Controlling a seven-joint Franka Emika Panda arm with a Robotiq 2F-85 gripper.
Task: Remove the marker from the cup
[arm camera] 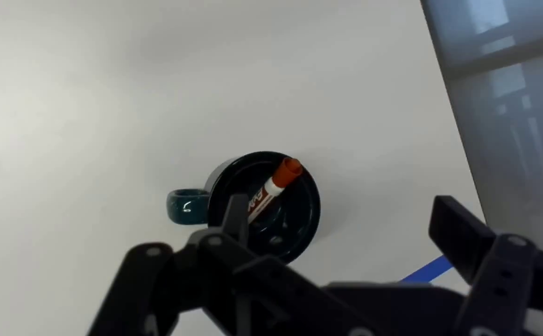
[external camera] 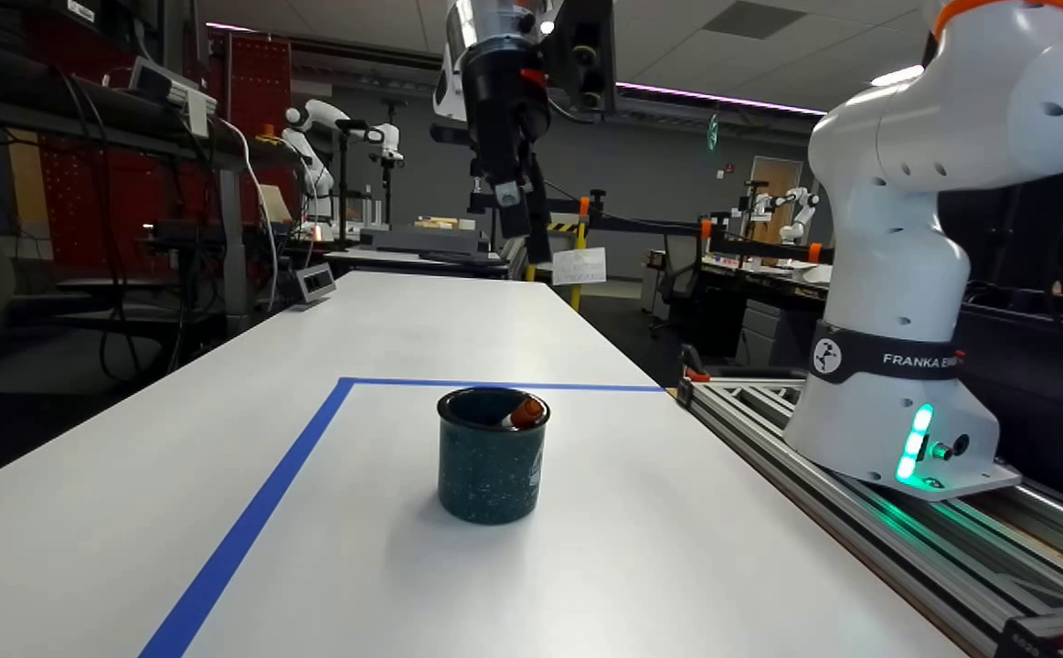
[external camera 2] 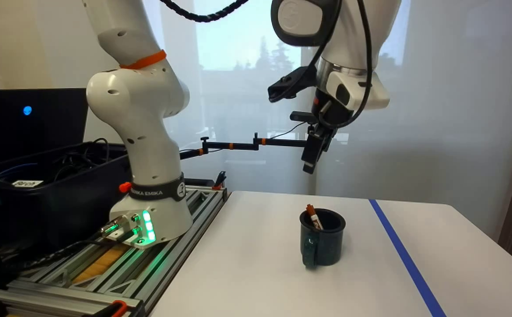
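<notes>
White tabletop (external camera: 677, 567) with cup (external camera: 492, 471) and blue tape (external camera: 284, 475)

In an exterior view I've got the cup upright on the tabletop, the blue tape passing at its nine o'clock, cornering at ten and crossing at twelve.

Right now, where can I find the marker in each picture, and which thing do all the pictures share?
In an exterior view: the marker is just below centre, partly hidden.
In an exterior view: the marker is below and right of centre.
In the wrist view: the marker is just below centre, slanting.
Shared landmark: the dark teal cup, with the marker inside.
</notes>
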